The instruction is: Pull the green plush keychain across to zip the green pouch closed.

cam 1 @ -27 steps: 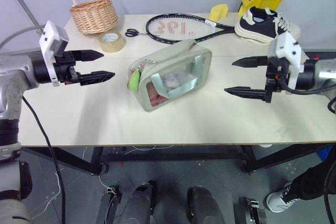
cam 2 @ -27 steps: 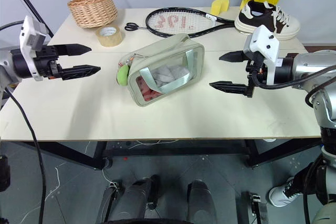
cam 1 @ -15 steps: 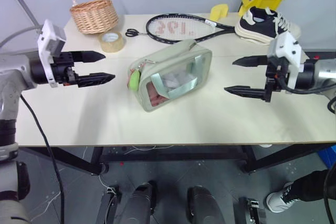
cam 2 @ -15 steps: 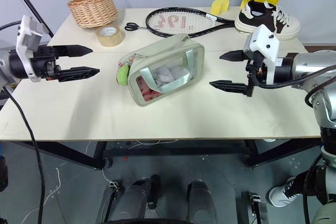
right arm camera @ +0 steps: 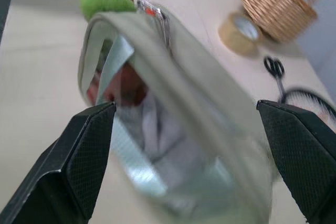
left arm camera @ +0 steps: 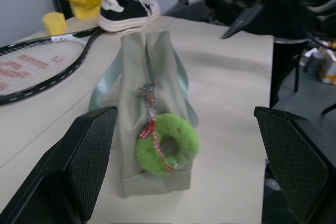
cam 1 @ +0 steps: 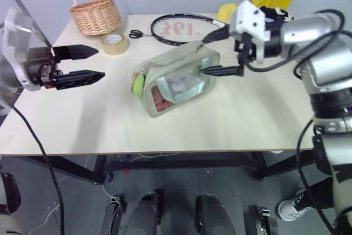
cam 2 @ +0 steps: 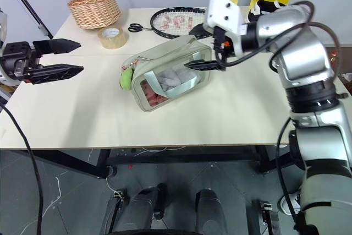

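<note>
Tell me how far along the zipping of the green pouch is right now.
Done: nothing zipped; the green plush keychain hangs at the green pouch's end nearest the left gripper. In hand: the open right gripper is at the pouch's far end. Left: gripping the keychain with the open, distant left gripper and pulling it across.

The left gripper (cam 1: 82,64) hung at the left side of the scene, its arm reaching in from the left edge. Its two black fingers lay level, pointing right, spread well apart. The right arm bent in from the right, forearm angled toward the far middle. The right gripper (cam 1: 217,52) pointed left and slightly downward, its fingers likewise parted wide, holding nothing.
</note>
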`<state>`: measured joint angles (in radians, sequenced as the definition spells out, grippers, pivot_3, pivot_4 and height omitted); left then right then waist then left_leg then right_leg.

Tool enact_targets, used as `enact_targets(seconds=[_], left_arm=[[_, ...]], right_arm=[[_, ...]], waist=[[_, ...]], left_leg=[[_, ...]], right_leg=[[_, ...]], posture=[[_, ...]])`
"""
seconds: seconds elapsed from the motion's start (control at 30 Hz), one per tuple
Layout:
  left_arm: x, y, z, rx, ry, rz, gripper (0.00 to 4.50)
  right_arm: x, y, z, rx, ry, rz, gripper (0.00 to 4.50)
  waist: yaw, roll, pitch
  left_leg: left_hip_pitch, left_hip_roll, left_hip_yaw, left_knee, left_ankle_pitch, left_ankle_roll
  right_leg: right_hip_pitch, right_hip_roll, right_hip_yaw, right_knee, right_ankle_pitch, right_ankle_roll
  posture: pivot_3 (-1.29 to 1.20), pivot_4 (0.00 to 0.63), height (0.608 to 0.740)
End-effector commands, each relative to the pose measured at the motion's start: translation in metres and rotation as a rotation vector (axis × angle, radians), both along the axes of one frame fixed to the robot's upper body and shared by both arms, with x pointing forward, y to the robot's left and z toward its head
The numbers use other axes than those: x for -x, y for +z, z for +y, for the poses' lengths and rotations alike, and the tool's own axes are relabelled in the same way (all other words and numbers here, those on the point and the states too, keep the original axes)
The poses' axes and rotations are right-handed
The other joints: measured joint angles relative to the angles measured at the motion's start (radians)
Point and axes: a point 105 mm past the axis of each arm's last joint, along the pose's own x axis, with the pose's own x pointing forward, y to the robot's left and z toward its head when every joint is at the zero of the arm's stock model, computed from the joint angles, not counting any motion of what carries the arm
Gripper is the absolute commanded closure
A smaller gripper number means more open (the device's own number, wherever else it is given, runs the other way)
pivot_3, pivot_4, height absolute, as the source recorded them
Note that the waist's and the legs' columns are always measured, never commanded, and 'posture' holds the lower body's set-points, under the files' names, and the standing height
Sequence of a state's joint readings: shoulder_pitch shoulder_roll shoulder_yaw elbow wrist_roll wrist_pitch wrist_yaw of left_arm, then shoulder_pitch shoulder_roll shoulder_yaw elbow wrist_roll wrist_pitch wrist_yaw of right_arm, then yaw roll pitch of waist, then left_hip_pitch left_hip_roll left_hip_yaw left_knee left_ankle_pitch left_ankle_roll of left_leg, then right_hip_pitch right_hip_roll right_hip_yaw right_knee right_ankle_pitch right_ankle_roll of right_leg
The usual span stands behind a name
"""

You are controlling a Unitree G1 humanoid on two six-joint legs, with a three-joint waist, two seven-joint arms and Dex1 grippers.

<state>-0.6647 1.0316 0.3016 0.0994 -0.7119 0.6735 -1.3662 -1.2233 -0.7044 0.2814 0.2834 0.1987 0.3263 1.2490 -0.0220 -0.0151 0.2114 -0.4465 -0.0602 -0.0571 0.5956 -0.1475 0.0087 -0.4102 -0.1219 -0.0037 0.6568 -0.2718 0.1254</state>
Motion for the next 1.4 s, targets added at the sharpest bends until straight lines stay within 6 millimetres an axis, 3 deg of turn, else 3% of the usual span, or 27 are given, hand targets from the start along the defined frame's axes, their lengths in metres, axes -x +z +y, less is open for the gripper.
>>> enact_targets(seconds=[0.03,0.17,0.23,0.3,0.43,0.5,0.67,0.77,1.17,1.4], left_arm=[[0.013,0.013,0.000,-0.016,-0.021,-0.062,0.04],[0.016,0.010,0.000,-0.027,-0.017,-0.064,0.04],[0.017,0.008,0.001,-0.032,-0.014,-0.064,0.00],[0.019,0.006,0.001,-0.040,-0.010,-0.063,0.00],[0.021,0.003,0.002,-0.045,0.004,-0.061,0.00],[0.021,0.001,0.003,-0.046,0.013,-0.063,0.00],[0.017,-0.004,0.002,-0.043,0.020,-0.062,0.00],[0.013,-0.006,0.000,-0.039,0.017,-0.061,0.00],[0.007,-0.008,-0.004,-0.051,0.003,-0.055,0.00],[0.003,-0.009,-0.004,-0.061,-0.006,-0.054,0.00]], right_arm=[[-0.008,0.014,0.025,0.084,0.070,-0.089,0.01],[-0.020,-0.006,0.043,0.238,0.121,-0.074,0.01],[-0.031,-0.016,0.046,0.300,0.092,-0.080,0.57],[-0.037,-0.020,0.047,0.335,0.076,-0.092,1.36],[-0.047,-0.024,0.044,0.376,0.033,-0.107,3.41],[-0.045,-0.015,0.045,0.313,0.018,-0.067,4.44],[-0.024,0.010,0.050,0.223,0.000,0.085,4.44],[-0.007,0.000,0.046,0.271,0.000,0.171,4.44],[0.021,-0.034,0.038,0.333,-0.123,0.270,4.44],[0.033,-0.025,0.033,0.328,-0.180,0.272,4.44]], waist=[[-0.002,0.000,0.000],[-0.005,0.000,0.000],[-0.008,0.000,0.000],[-0.010,0.000,0.000],[-0.021,0.000,0.000],[-0.023,0.000,0.000],[-0.022,0.000,0.000],[-0.022,0.000,0.000],[-0.021,0.000,0.000],[-0.018,0.000,0.000]], left_leg=[[0.000,0.000,0.000,0.000,0.000,0.000],[0.000,0.002,-0.001,-0.001,0.001,-0.002],[0.000,0.002,-0.001,-0.001,0.001,-0.003],[0.000,0.002,-0.001,-0.002,0.002,-0.005],[0.000,0.002,-0.002,-0.004,0.004,-0.007],[0.001,0.003,-0.002,-0.005,0.004,-0.007],[0.000,0.003,-0.002,-0.005,0.004,-0.008],[-0.007,0.003,-0.002,-0.005,0.005,-0.008],[-0.009,0.004,-0.002,-0.002,0.005,-0.009],[-0.012,0.003,-0.002,-0.001,0.006,-0.009]], right_leg=[[0.000,0.001,0.000,0.000,0.001,0.000],[0.000,0.003,0.000,0.000,0.001,-0.001],[0.000,0.004,0.000,0.000,0.001,-0.001],[0.000,0.004,0.000,0.000,0.002,-0.002],[-0.002,0.004,0.000,0.001,0.002,-0.002],[-0.002,0.004,0.000,0.002,0.002,-0.002],[-0.006,0.004,0.000,0.006,0.002,-0.002],[-0.013,0.004,0.000,0.009,0.002,-0.002],[-0.015,0.005,0.000,0.010,0.003,-0.003],[-0.016,0.005,0.000,0.009,0.003,-0.003]], posture=[[0.00,0.150,0.724],[0.00,0.150,0.724],[0.00,0.150,0.724],[0.00,0.150,0.724],[0.00,0.150,0.724],[0.00,0.150,0.724],[0.00,0.150,0.724],[0.00,0.150,0.724],[0.00,0.150,0.724],[0.00,0.150,0.724]])
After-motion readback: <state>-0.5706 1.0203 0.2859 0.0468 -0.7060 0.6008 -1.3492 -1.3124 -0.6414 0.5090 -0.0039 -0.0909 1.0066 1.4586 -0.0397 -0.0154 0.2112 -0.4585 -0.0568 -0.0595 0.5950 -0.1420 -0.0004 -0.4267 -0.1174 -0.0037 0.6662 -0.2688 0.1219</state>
